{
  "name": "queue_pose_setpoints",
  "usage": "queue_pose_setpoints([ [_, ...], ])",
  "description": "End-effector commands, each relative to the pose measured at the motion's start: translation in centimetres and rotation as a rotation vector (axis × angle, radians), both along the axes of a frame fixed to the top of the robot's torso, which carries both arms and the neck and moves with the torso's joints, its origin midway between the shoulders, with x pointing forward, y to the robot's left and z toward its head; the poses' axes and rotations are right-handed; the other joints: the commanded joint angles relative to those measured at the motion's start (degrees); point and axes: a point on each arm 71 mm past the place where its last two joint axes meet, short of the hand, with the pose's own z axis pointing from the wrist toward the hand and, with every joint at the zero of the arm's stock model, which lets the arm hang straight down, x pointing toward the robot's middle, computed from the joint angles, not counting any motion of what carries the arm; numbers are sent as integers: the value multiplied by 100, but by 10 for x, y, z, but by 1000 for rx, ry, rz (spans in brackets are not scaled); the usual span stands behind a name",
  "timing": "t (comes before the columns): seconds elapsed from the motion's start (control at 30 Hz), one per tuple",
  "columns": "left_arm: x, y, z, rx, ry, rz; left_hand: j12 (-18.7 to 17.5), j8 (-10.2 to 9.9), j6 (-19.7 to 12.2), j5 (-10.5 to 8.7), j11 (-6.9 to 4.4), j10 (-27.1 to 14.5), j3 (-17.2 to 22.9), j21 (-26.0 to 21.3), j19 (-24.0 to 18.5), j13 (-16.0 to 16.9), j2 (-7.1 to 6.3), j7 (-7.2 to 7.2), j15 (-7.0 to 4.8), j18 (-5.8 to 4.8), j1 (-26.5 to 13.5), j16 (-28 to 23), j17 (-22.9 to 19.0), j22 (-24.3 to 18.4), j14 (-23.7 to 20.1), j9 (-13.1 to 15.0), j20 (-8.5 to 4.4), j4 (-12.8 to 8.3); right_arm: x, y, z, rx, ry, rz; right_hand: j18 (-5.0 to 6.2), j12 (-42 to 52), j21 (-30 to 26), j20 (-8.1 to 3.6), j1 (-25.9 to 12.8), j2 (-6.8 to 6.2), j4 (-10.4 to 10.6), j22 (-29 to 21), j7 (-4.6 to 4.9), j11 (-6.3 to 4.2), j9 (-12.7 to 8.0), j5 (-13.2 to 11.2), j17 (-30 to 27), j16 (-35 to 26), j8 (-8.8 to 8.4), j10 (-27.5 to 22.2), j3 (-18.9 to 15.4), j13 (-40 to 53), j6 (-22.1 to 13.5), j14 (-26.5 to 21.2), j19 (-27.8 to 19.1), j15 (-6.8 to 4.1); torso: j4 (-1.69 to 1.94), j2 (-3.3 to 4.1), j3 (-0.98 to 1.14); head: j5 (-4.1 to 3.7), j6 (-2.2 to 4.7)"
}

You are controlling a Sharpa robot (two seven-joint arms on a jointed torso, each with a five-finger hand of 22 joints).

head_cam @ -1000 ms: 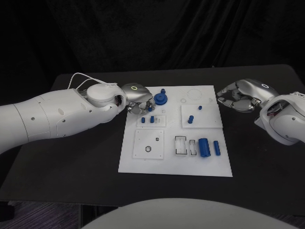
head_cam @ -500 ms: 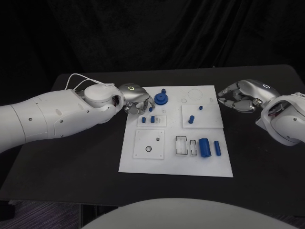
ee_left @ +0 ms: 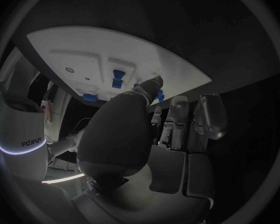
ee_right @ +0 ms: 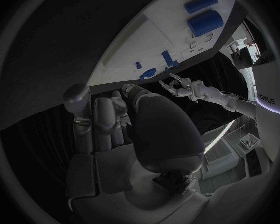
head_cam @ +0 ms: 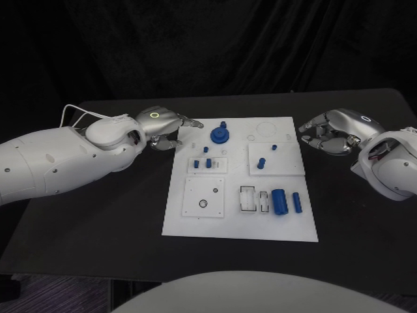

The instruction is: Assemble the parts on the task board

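The left hand's (head_cam: pixel 161 127) fingers hang apart and loosely bent, with nothing between them; their tips sit just off the far-left corner of the white board (head_cam: pixel 199 222), over the black table (head_cam: pixel 86 215). The nearest part, just beyond the fingertips on the board, is the round blue knob (head_cam: pixel 220 135), standing in its seat at the board's far end. A little further from the fingers, toward the robot, small blue pegs (head_cam: pixel 203 163) stand in a square plate.

The right hand (head_cam: pixel 329 132) hovers off the board's opposite edge, its fingers curled inward toward the palm and holding nothing that can be made out. Closest to it on the board is a short blue peg (head_cam: pixel 262 162) in another square plate. Two blue cylinders (head_cam: pixel 285 201) lie side by side well toward the robot from both hands, beside open slots.

Judging by this, no part is in hand and the work sits between placements. The next move likely calls for one hand to reach in over the board, pick a loose piece such as a cylinder, and line it up squarely with its slot.
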Motion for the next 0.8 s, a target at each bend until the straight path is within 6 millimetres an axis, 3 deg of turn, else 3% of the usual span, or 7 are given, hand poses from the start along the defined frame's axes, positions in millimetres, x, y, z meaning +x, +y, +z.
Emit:
queue_pose_setpoints([
  [0.03,-7,9,15,-217,-87,-11,-52,-28,-151,-42,-39,-704,-163,-260,-150,-294,92,-83,-40,77,42,-165,-242,815,-198,-130,-2,110,2,5,8,-14,16,4,147,-1383,-705,11,98,-189,-28,-83,37,32,-69,-107,-445,-529,-107,-947,144,-1056,-256,-129,-125,14,0,2,-4,16,0],
  [0.13,-14,27,21,-374,-42,8,-56,-56,-469,-89,5,-1361,-434,-1025,-619,-537,94,-33,-80,204,-55,-652,-907,614,-831,-332,-11,554,9,14,24,-66,32,26,151,-2198,-1030,91,98,-297,-23,-243,57,207,-107,-176,-622,-754,-94,-1565,170,-1666,-445,-183,-156,139,0,6,-8,-5,0],
  [0.2,-17,36,22,-477,21,16,-76,-64,-600,-197,-178,-1882,-554,-3708,-2692,-672,115,-82,78,510,-131,-1827,-1626,-209,-2352,-432,98,1005,12,21,32,-104,39,43,161,-2687,-1277,185,181,-331,-130,-343,-15,372,-119,-263,-761,-931,-87,-1942,142,-2097,-528,-287,-226,265,0,8,-15,-20,0],
  [0.27,-20,44,20,-601,112,24,193,-49,-403,-16,-409,-2276,-889,-5240,-3981,-738,399,57,438,373,-277,-3818,-2638,-1016,-3685,-503,271,1256,14,27,37,-140,44,63,221,-2927,-1666,234,293,-328,-260,-478,-62,418,-120,-321,-961,-1181,-72,-2110,98,-2375,-557,-462,-379,292,5,7,-32,-26,0],
  [0.4,-25,52,9,-855,300,31,324,-4,0,312,-580,-2580,-1240,-6597,-5931,-772,683,446,246,240,-713,-6115,-3962,-2061,-5821,-503,228,1265,17,38,41,-189,21,111,301,-3288,-2376,298,419,-275,-467,-682,-143,557,-150,-380,-1453,-1825,-95,-2668,-84,-2842,-737,-1058,-816,340,15,6,-51,-9,0],
  [0.57,-32,56,-9,-1132,487,25,516,-10,145,613,-587,-2812,-2292,-6682,-7111,-795,1086,584,218,554,-644,-7072,-4948,-4836,-6685,-590,269,1322,16,47,35,-226,7,160,279,-3463,-2741,395,455,-174,-535,-759,-322,703,-240,-478,-1868,-2406,-77,-3539,-333,-3163,-1319,-1892,-1313,470,29,26,-70,-36,0],
  [0.8,-44,51,-28,-1306,608,-22,322,-102,-732,224,-799,-3021,-2949,-6748,-7397,-844,1339,155,140,573,-811,-7097,-5005,-5918,-6761,-806,208,1310,11,47,16,-255,54,195,326,-3071,-2666,375,395,-36,-499,-697,-292,634,-149,-518,-1885,-2087,69,-3111,-545,-3414,-955,-1523,-961,388,173,17,-185,-288,0],
])
